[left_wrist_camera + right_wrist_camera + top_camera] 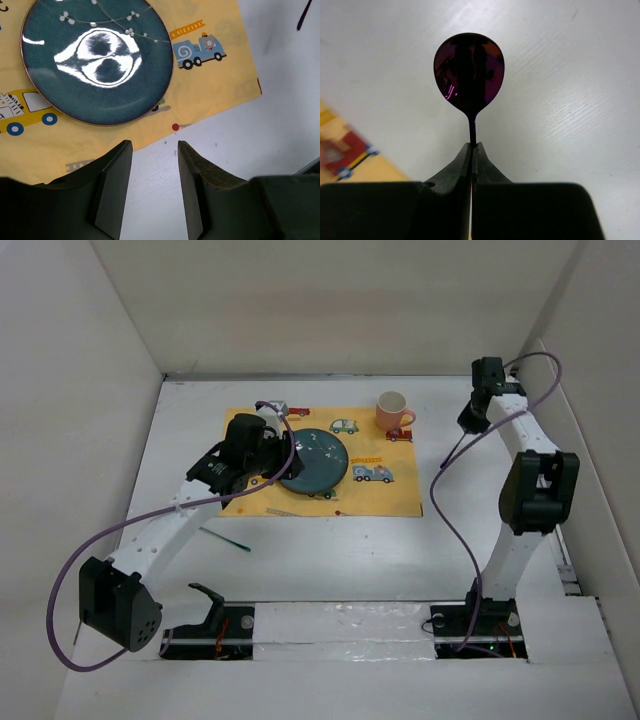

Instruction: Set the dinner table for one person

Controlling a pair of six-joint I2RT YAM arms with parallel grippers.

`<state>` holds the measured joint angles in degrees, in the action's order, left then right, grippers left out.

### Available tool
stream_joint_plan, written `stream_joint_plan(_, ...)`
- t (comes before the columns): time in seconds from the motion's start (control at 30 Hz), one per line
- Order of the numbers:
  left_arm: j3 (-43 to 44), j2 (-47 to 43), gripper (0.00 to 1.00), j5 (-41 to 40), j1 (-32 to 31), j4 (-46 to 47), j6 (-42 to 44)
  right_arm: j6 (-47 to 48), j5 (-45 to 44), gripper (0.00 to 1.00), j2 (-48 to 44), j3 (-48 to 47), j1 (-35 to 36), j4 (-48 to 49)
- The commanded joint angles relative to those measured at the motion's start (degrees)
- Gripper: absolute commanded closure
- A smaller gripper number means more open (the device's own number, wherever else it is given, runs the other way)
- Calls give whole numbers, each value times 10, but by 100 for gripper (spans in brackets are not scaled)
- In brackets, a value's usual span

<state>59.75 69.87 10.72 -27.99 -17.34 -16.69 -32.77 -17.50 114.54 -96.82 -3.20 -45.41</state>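
Observation:
The white dinner table carries a yellow car-print mat. A dark teal plate lies on the mat, and a pink mug stands at the mat's far right corner. My left gripper hovers at the plate's left edge, open and empty. In the left wrist view the plate lies ahead of my left gripper. My right gripper is right of the mat, shut on a dark purple spoon. In the right wrist view my right gripper grips the handle of the spoon, bowl pointing away, above the table.
A thin green stick lies on the table near the left arm, in front of the mat. Pale wall panels enclose the table on three sides. A mat corner shows at lower left in the right wrist view.

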Motion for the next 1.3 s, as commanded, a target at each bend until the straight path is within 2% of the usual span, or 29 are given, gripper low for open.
stream_joint_plan(0.0, 1, -4, 61, 17, 2, 24, -13, 43, 38, 100, -124, 5, 61, 61)
stream_joint_plan(0.13, 9, 3, 61, -5, 2, 27, -49, 85, 83, 100, -165, 32, 166, 80)
stream_joint_plan(0.33, 27, 1, 63, -131, 2, 0, -154, 119, 171, 100, -126, 21, 236, 74)
stream_joint_plan(0.43, 31, -3, 72, -180, 2, -26, -210, 124, 165, 100, -93, -5, 272, 70)
stream_joint_plan(0.47, 32, -9, 84, -190, 2, -43, -225, 122, 153, 100, -68, -13, 277, 65)
stream_joint_plan(0.53, 22, -17, 97, -207, 2, -51, -246, 117, 141, 100, -39, -35, 277, 60)
stream_joint_plan(0.57, 17, -27, 100, -213, 2, -58, -264, 116, 145, 100, -11, -53, 277, 61)
stream_joint_plan(0.63, 1, -38, 100, -224, 2, -68, -286, 114, 158, 100, 12, -65, 272, 66)
stream_joint_plan(0.77, -35, -79, 100, -211, 49, -101, -326, 114, 144, 100, 66, -95, 272, 74)
stream_joint_plan(0.8, -57, -89, 100, -205, 78, -104, -338, 112, 142, 100, 85, -105, 272, 74)
stream_joint_plan(0.83, -69, -97, 97, -186, 95, -109, -343, 110, 144, 100, 94, -107, 272, 74)
stream_joint_plan(0.87, -80, -115, 86, -174, 111, -117, -345, 109, 148, 100, 103, -108, 272, 72)
stream_joint_plan(0.93, -111, -130, 77, -151, 157, -130, -347, 100, 149, 100, 122, -110, 272, 65)
stream_joint_plan(0.97, -120, -141, 68, -146, 171, -148, -347, 98, 147, 100, 123, -106, 272, 73)
stream_joint_plan(1.03, -132, -145, 62, -141, 188, -172, -346, 90, 151, 100, 125, -93, 272, 79)
stream_joint_plan(1.07, -133, -144, 53, -142, 188, -193, -346, 86, 149, 100, 125, -89, 272, 84)
stream_joint_plan(1.13, -140, -140, 51, -141, 188, -213, -356, 78, 142, 99, 125, -88, 267, 85)
stream_joint_plan(1.2, -143, -129, 50, -139, 188, -239, -369, 78, 145, 90, 132, -91, 267, 84)
stream_joint_plan(1.27, -143, -115, 51, -142, 188, -266, -399, 76, 142, 86, 136, -101, 267, 68)
